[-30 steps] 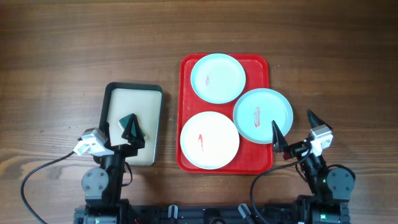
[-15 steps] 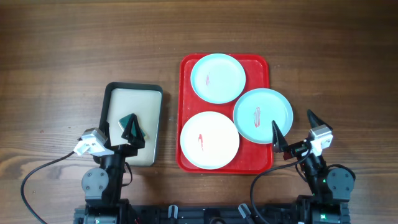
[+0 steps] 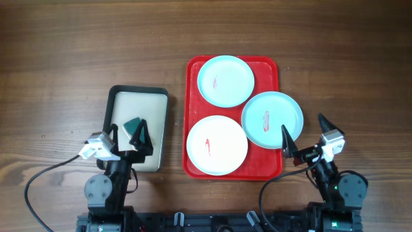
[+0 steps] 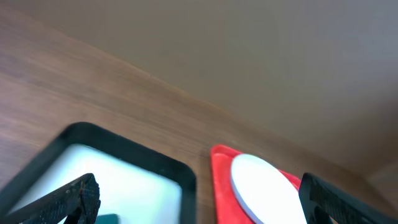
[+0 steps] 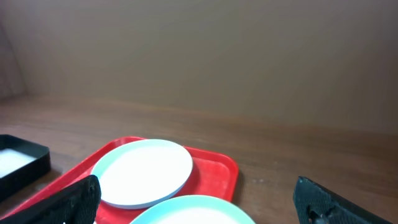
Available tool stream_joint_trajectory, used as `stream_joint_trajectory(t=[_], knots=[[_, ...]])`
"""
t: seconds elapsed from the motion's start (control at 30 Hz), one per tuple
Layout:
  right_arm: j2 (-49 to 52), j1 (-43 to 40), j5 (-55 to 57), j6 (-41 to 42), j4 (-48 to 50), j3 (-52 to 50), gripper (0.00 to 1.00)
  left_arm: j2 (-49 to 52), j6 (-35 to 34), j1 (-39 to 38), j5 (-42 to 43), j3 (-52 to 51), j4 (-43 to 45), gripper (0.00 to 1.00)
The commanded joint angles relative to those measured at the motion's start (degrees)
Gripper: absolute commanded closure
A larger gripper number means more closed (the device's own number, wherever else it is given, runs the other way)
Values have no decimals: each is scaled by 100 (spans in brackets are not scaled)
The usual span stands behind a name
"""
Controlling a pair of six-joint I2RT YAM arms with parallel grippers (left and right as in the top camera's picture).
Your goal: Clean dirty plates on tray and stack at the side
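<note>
The red tray (image 3: 193, 71) holds three plates, each with a small red smear: a pale blue one at the back (image 3: 225, 80), a pale blue one at the right (image 3: 272, 120) overhanging the tray's right rim, and a white one at the front (image 3: 217, 145). My left gripper (image 3: 127, 134) is open and empty above the front of the beige tray, left of the red tray. My right gripper (image 3: 302, 125) is open and empty just right of the right blue plate. The left wrist view shows the back blue plate; the right wrist view shows both blue plates (image 5: 146, 171).
A black-rimmed beige tray (image 3: 138, 92) lies left of the red tray, with a small dark green piece (image 3: 133, 122) on it under my left gripper. Bare wooden table (image 3: 77, 51) lies behind and to both sides.
My left gripper has shifted slightly over the beige tray, and its fingers now show spread apart. The right arm and the plates have not moved.
</note>
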Motion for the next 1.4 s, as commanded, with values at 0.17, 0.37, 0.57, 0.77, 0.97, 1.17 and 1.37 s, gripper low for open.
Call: stream_joint_trajectory(t=[0.17, 0.37, 0.57, 0.77, 0.97, 1.17, 1.37], knots=[[-2, 24, -1574, 1388, 505, 238, 0, 24, 120, -26, 975, 439, 544, 0], [879, 24, -1325, 1399, -389, 1954, 0, 1534, 188, -26, 984, 2450, -1257, 0], [3425, 24, -1394, 1460, -3292, 4583, 0, 4113, 199, -26, 984, 5154, -3762, 0], [5248, 24, -2385, 2140, -3659, 5038, 0, 5143, 133, -26, 1333, 5648, -4459, 0], [6271, 791, -2103, 1241, -4913, 5038, 0, 5932, 267, -26, 79, 5624, -5602, 12], [6513, 2072, 328, 2339, -5333, 5038, 0, 7582, -280, -26, -605, 5512, -5584, 37], [6513, 2221, 319, 2450, -5283, 5038, 0, 9398, -977, -26, -649, 5512, -4920, 63]])
